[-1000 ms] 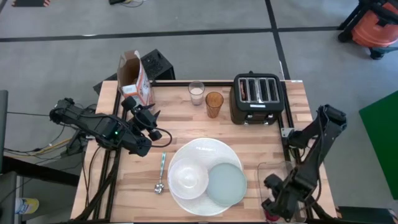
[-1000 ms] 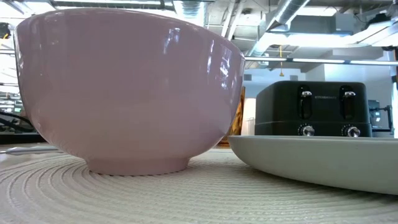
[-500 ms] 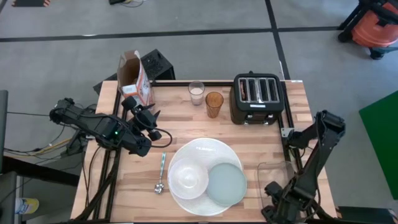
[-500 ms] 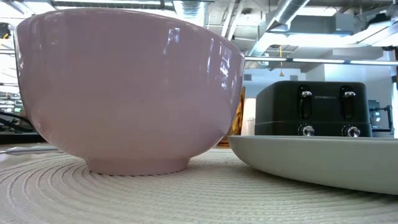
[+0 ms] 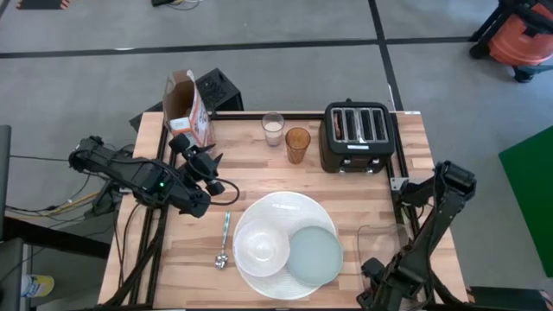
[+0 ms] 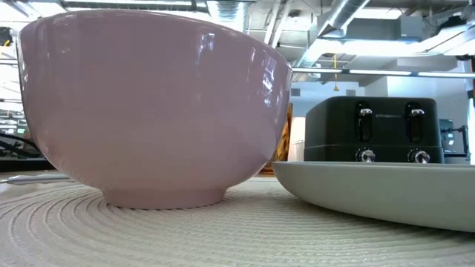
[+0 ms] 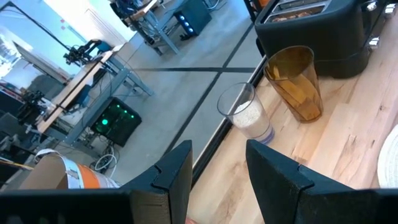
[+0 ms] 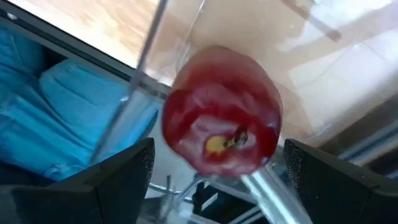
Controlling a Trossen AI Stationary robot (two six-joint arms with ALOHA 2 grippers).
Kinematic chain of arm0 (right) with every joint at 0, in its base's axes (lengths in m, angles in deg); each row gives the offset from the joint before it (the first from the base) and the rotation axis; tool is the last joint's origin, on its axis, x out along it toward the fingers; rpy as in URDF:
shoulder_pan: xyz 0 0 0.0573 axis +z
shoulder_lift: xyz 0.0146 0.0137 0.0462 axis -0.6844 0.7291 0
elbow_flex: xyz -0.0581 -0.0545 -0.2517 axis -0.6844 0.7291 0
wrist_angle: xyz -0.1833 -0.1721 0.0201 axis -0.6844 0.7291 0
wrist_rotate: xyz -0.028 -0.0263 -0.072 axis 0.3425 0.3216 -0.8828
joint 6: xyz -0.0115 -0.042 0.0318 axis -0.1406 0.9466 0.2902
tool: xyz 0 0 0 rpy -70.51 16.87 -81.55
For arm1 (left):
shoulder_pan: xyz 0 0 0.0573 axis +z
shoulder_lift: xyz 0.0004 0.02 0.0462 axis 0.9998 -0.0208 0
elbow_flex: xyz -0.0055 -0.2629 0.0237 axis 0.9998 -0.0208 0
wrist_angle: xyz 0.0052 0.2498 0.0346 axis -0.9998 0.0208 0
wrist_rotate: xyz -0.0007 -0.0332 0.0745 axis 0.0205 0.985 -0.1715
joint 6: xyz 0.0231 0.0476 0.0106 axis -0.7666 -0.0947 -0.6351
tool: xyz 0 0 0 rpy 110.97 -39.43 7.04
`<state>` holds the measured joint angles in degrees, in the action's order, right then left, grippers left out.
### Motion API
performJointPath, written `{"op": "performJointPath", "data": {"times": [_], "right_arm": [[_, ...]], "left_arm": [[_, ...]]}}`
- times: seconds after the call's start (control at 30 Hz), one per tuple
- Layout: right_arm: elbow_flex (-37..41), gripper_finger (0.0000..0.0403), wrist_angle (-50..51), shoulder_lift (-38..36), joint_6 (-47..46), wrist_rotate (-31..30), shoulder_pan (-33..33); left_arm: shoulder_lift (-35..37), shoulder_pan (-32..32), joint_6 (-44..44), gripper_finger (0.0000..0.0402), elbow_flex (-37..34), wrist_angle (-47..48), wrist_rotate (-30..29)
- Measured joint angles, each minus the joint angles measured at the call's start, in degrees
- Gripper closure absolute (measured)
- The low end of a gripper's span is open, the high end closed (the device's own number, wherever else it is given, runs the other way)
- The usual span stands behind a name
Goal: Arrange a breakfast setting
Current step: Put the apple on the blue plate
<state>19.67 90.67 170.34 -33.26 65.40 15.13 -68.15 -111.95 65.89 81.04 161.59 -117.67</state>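
At the left of the tabletop [image 5: 346,186] we saw the orange-white cereal box [image 5: 188,108] standing at the far corner, and just in front of it the left tool [image 5: 210,171] hung with its fingers [image 7: 177,171] partly apart and nothing between them. Beside that tool lay the teal-handled spoon [image 5: 224,239], next to the large white plate [image 5: 281,207], which carried the white bowl [image 5: 261,244] and the pale green small plate [image 5: 315,256] side by side. Farther back stood the milk glass [image 5: 273,129] and the amber glass [image 5: 297,144], close together, then the black toaster [image 5: 359,138] with toast [image 5: 353,125] in its slots. At the near right corner, by a clear container [image 5: 382,240], the right tool [image 8: 211,171] stood wide open around the red fruit [image 8: 221,121], whether touching it we could not tell.
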Motion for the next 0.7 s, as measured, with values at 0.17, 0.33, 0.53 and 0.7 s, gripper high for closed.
{"op": "performJointPath", "data": {"times": [0.17,0.33,0.53,0.7], "right_arm": [[0.0,0.0025,0.3,2.3,3.7,3.6,-0.8],[0.0,0.0025,2.1,3.7,7.6,2.9,-2.0],[0.0,0.0033,4.8,4.5,9.2,2.5,-2.9],[0.0,0.0068,4.7,4.5,9.5,2.7,-2.8]], "left_arm": [[0.0,0.0,0.0,0.0262,0.0,0.0,0.0],[0.0,0.0,0.0,0.0262,0.0,0.0,0.0],[0.0,0.0,0.0,0.0262,0.0,0.0,0.0],[0.0,0.0,0.0,0.0262,0.0,0.0,0.0]]}}
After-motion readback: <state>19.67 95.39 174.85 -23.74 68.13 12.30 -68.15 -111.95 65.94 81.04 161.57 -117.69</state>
